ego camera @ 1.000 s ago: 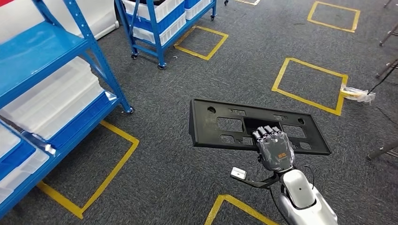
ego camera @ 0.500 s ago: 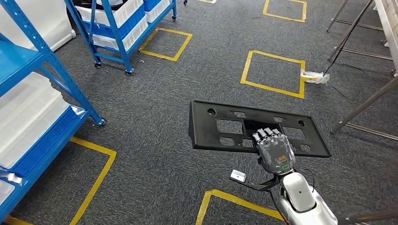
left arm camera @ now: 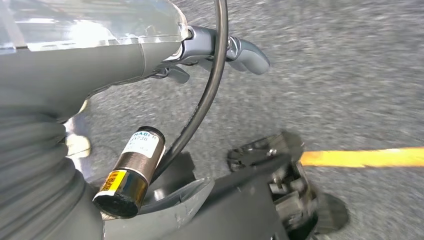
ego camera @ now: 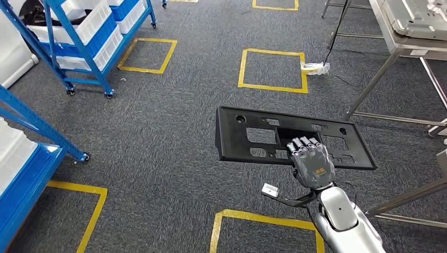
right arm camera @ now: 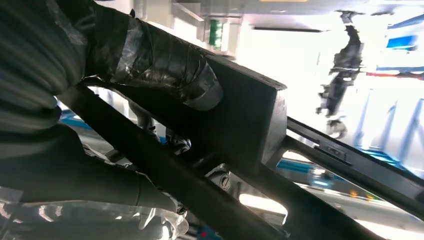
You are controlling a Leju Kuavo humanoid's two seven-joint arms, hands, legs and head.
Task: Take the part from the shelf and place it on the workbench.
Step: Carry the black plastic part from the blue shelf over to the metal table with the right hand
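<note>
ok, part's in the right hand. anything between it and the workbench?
Nothing visible on the floor path. The right hand holds the black panel over bare grey carpet; the metal workbench is ahead to the right. Its own slanted legs and a taped cable end sit near that side.

Left hand (left arm camera: 150,55) enters as a grey ribbed cover with a clear glossy patch; fingers (left arm camera: 245,50) curled in, nothing in them. A black cable (left arm camera: 210,90) loops past the fingers. Close under the hand's cover sits a small cylinder (left arm camera: 131,172) with a white printed label and a yellow band. Beyond the hand lies grey carpet (left arm camera: 350,90), blurred, with a yellow floor line (left arm camera: 365,157) across it.
</note>
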